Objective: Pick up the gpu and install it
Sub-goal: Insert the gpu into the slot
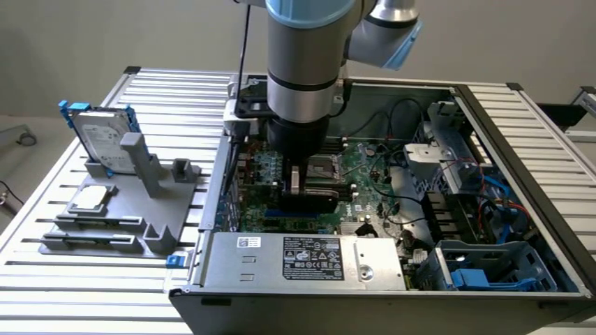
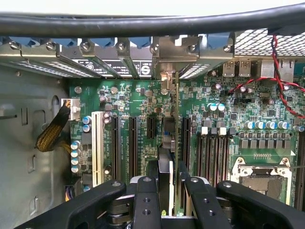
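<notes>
The gpu (image 2: 167,157) shows edge-on in the wrist view, standing upright over the motherboard (image 2: 133,102) in line with the black expansion slots. Its silver end bracket (image 2: 167,71) reaches the row of rear slot covers. My gripper (image 2: 170,186) is shut on the card's top edge, one black finger (image 2: 146,198) on each side. In the exterior view the gripper (image 1: 308,183) is down inside the open computer case (image 1: 484,98), with the dark gpu (image 1: 308,202) below it over the board. Whether the card sits fully in a slot I cannot tell.
A grey fixture (image 1: 112,223) at the exterior view's left holds a silver hard drive (image 1: 100,138) in a blue frame and a small silver processor chip (image 1: 91,199). Inside the case are the power supply (image 1: 308,259), a blue drive cage (image 1: 493,269), the processor socket (image 2: 259,176) and red cables (image 2: 281,90).
</notes>
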`<act>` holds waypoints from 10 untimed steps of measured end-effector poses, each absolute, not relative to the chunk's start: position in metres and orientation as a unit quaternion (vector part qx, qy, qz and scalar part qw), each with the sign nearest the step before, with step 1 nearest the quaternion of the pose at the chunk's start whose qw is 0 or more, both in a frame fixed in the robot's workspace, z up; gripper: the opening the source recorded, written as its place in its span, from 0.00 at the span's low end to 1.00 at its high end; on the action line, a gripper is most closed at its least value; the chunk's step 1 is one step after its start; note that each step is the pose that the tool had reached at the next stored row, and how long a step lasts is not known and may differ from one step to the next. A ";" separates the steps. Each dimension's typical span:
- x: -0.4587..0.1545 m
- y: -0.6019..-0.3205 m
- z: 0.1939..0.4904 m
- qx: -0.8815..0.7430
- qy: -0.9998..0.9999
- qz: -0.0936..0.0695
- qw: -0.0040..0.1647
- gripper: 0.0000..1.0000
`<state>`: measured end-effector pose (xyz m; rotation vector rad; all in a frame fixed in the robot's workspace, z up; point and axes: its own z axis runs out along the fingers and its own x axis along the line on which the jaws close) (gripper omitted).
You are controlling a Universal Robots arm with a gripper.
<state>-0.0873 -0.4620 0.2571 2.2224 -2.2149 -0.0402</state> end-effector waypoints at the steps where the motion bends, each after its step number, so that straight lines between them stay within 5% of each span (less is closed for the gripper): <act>1: -0.087 -0.462 0.257 0.708 -0.706 -0.013 0.002 0.26; 10: -0.087 -0.462 0.253 0.708 -0.706 -0.013 0.002 0.26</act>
